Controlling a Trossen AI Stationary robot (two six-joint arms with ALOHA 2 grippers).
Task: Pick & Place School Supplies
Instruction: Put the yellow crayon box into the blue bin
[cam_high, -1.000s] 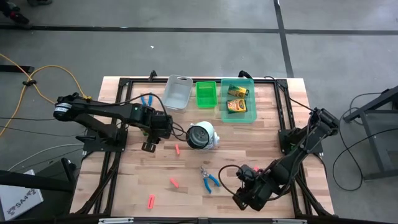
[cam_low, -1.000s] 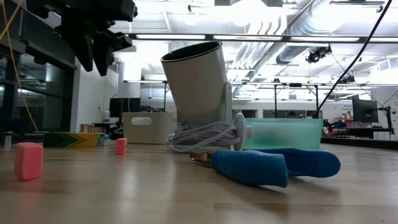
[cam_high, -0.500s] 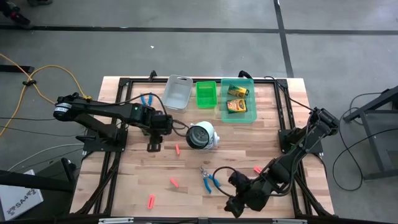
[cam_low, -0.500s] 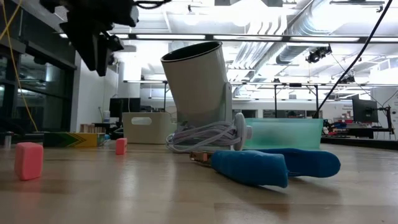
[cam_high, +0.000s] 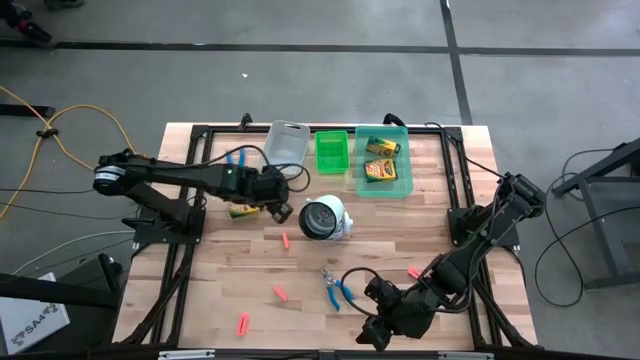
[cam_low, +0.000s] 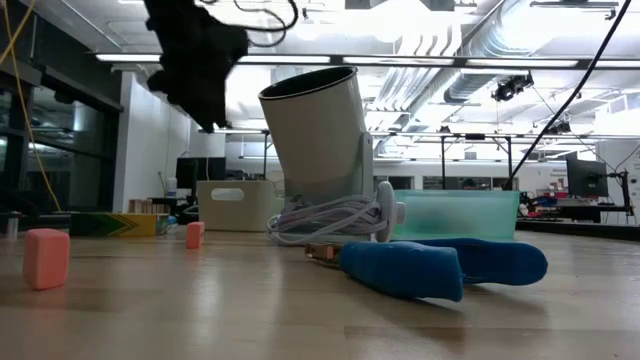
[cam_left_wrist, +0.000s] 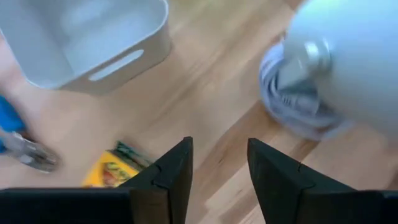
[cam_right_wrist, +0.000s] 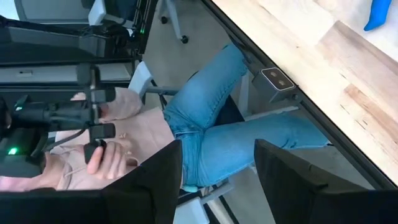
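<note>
So far you have two crayon boxes (cam_high: 380, 158) binned; stubs (cam_high: 285, 240), scissors (cam_high: 336, 287), apparently another box remain. Both grippers (cam_left_wrist: 217, 163) (cam_right_wrist: 217, 177) parted, empty.

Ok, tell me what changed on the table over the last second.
The left gripper swung away from the table's left part toward the grey bin and white round object, uncovering a crayon box. The right gripper slid along the near edge, uncovering a red stub. Both are open and empty. The scissors and bins stayed put.
</note>
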